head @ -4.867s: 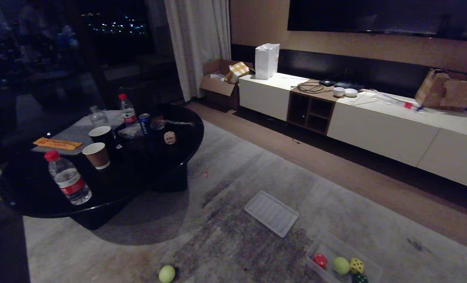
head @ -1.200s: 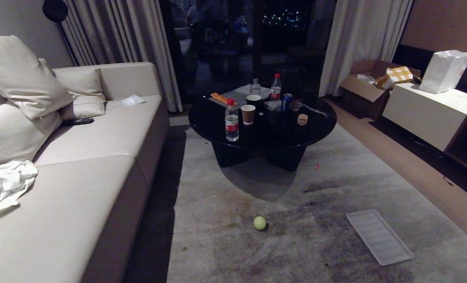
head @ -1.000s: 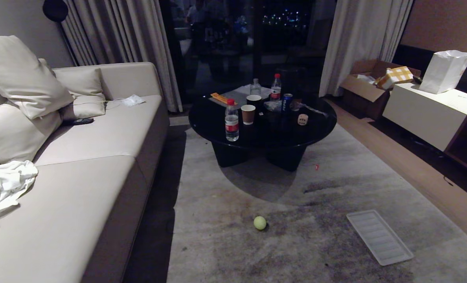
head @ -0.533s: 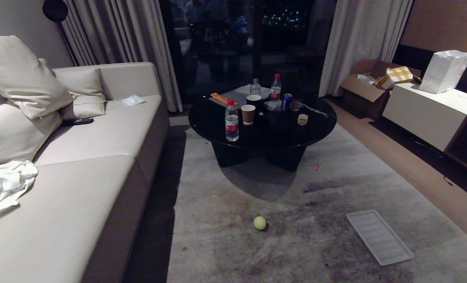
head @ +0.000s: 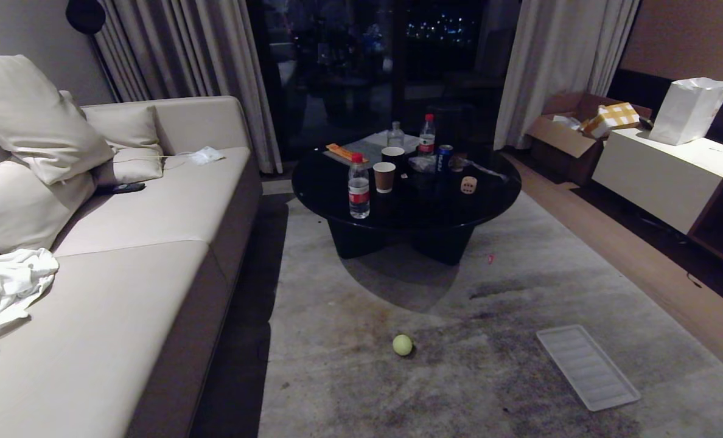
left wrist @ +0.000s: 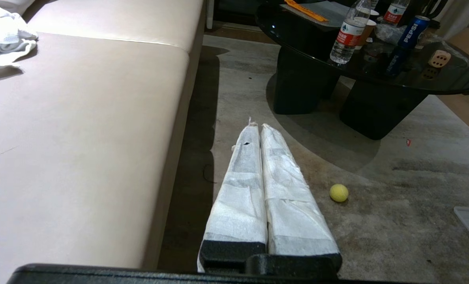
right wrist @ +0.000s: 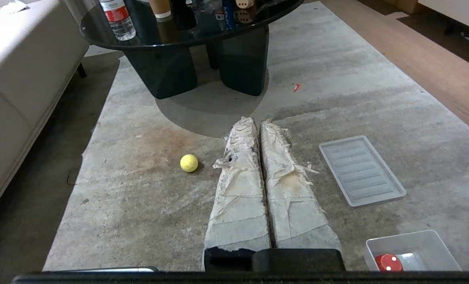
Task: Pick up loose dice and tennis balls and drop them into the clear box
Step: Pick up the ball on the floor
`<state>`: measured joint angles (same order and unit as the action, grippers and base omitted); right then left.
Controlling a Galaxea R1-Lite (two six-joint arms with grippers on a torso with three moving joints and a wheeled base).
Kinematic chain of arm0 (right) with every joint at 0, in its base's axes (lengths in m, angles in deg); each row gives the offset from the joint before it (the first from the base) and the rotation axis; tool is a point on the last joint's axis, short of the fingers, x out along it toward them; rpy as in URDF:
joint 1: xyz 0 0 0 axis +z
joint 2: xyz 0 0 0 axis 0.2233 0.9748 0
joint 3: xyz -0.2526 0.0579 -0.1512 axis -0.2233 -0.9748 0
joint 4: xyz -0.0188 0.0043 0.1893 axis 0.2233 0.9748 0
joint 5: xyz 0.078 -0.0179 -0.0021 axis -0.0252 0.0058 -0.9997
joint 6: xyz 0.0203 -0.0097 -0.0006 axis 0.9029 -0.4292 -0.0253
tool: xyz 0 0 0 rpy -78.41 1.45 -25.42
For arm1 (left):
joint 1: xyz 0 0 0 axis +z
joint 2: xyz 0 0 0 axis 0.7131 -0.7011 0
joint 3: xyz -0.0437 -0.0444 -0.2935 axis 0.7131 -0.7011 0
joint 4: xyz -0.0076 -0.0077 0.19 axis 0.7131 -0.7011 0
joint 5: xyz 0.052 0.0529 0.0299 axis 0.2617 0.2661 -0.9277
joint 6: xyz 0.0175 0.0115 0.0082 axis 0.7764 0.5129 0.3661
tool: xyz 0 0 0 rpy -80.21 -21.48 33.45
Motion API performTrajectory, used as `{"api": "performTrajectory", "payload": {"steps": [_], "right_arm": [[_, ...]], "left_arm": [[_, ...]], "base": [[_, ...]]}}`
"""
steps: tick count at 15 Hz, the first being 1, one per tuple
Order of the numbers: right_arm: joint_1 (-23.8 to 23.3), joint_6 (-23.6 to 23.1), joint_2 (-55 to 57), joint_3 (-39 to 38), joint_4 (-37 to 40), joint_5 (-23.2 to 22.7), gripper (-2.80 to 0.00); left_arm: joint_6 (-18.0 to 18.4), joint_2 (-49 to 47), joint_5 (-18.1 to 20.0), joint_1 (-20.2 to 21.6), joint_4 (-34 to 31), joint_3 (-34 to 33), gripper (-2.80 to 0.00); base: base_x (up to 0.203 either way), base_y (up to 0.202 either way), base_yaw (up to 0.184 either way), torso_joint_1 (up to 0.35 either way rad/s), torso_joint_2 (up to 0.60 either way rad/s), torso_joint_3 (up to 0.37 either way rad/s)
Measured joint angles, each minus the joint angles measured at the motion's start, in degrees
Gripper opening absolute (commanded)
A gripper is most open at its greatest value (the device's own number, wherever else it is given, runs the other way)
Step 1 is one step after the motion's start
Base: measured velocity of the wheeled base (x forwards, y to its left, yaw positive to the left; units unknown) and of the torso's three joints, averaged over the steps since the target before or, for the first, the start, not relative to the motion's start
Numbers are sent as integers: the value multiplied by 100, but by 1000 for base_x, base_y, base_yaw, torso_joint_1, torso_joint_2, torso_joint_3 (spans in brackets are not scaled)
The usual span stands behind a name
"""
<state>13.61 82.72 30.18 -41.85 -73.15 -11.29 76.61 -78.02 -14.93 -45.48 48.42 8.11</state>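
Hanging parked and high over the rug, both grippers are idle: left gripper (left wrist: 257, 125) with its wrapped fingers pressed together on nothing, right gripper (right wrist: 257, 120) likewise pressed together and empty. Neither arm shows in the head view.

Change: a few seconds back the head view faced the low cabinet with the clear box at its lower right; it has since swung round to the sofa (head: 124, 255) and coffee table (head: 406, 201), and over the last second nothing shifts. Reading: the turn is finished, the robot is lined up on its targets, and no pick has begun.

Task things:
- tennis ball (head: 402, 345) loose on the rug (head: 459, 377), short of the table's near edge, a little left of the right gripper.
- beige die (head: 468, 185) on the table, towards its right edge, beside the blue can (head: 444, 159).
- clear box (right wrist: 414, 246) on the rug just beside the right gripper, a red piece (right wrist: 388, 262) inside.
- ribbed lid (head: 586, 366) flat on the rug, between box and table.

Hidden or unclear: the box is out of the head view and cut off in the right wrist view, so the rest of its contents cannot be told. A second ball is not seen.
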Motion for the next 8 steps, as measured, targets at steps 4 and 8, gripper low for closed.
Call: {"api": "performTrajectory", "payload": {"steps": [4, 8], "right_arm": [[0, 0, 0, 2, 0, 0, -280], [-5, 0, 0, 2, 0, -1, -280]], "left_arm": [[-2, 0, -3, 0, -2, 0, -280], [0, 0, -1, 0, -2, 0, -280]], "base": [[0, 0, 0, 0, 0, 0], [0, 0, 0, 0, 0, 0]]}}
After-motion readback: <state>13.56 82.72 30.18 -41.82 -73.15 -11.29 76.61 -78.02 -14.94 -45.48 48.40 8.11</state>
